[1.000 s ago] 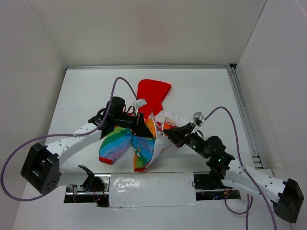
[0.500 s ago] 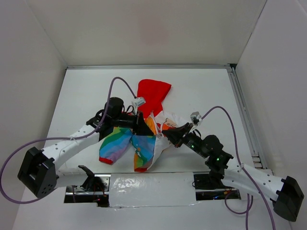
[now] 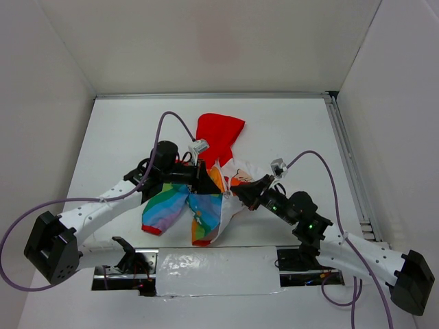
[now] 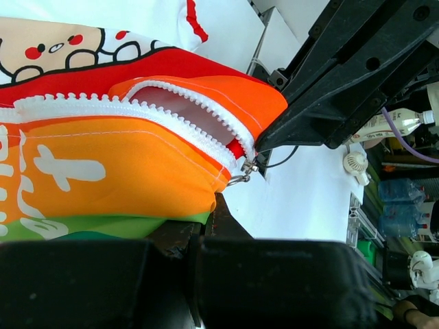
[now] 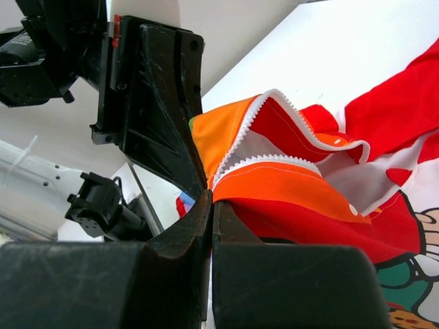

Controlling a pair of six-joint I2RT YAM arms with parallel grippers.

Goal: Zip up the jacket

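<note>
The jacket (image 3: pixel 204 214) lies crumpled mid-table, red hood (image 3: pixel 219 133) towards the back, rainbow sleeves towards the front. My left gripper (image 3: pixel 204 179) is shut on its orange-green edge (image 4: pixel 103 171), just below the open white zipper teeth (image 4: pixel 137 110). The metal slider (image 4: pixel 241 171) hangs at the point where the two rows meet. My right gripper (image 3: pixel 241 194) faces it from the right and is shut on the orange fabric (image 5: pixel 274 188) at that same zipper end (image 5: pixel 226 171). Whether it pinches the pull is hidden. The grippers (image 4: pixel 212 205) (image 5: pixel 212 199) almost touch.
White walls enclose the white table (image 3: pixel 123 130) at the back and sides. A metal rail (image 3: pixel 346 161) runs along the right edge. A shiny taped strip (image 3: pixel 212 264) lies at the near edge between the arm bases. Purple cables loop above both arms.
Both grippers have edged a little to the left while keeping their hold on the jacket. The jacket's shape is nearly unchanged.
</note>
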